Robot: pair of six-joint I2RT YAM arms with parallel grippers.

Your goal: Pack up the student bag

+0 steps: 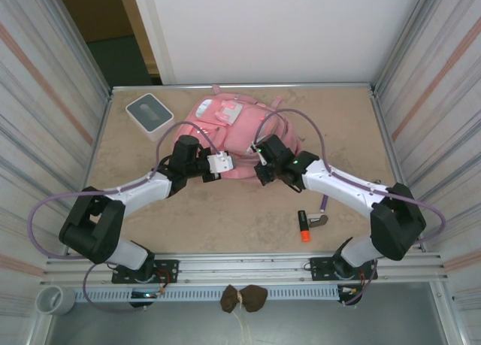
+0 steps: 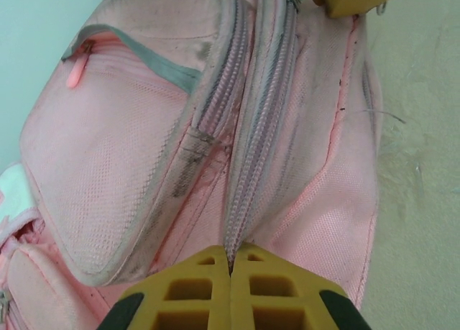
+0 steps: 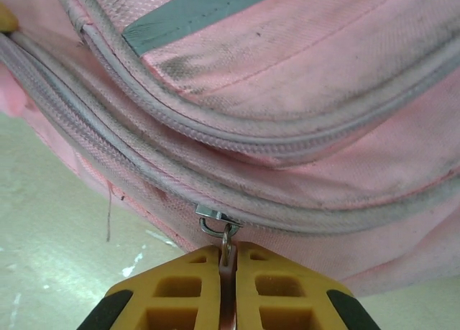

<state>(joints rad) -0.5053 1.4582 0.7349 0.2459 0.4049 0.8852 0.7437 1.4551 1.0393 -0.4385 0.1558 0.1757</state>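
The student bag (image 1: 225, 131) is laid flat on the far half of the worktop (image 1: 225, 217), front pockets up, and the pale zip lines along its near edge appear shut. The zip pull (image 3: 219, 226) at the bag's near-right part is pinched between the clenched fingers of the right tool (image 3: 228, 252), judged so that the slider can be drawn along its track and a compartment opened. The left tool (image 2: 231, 262) is clenched on the zip seam at the bag's near-left part, apparently so that the fabric is anchored and tensioned against that pull. Only fabric, not a 2nd pull, appears to be caught there. A grey-and-white box (image 1: 149, 110) is set just off the bag's far-left corner. A pen-like item (image 1: 304, 226) with an orange end is left well apart from the bag, nearer and to its right, presumably awaiting packing
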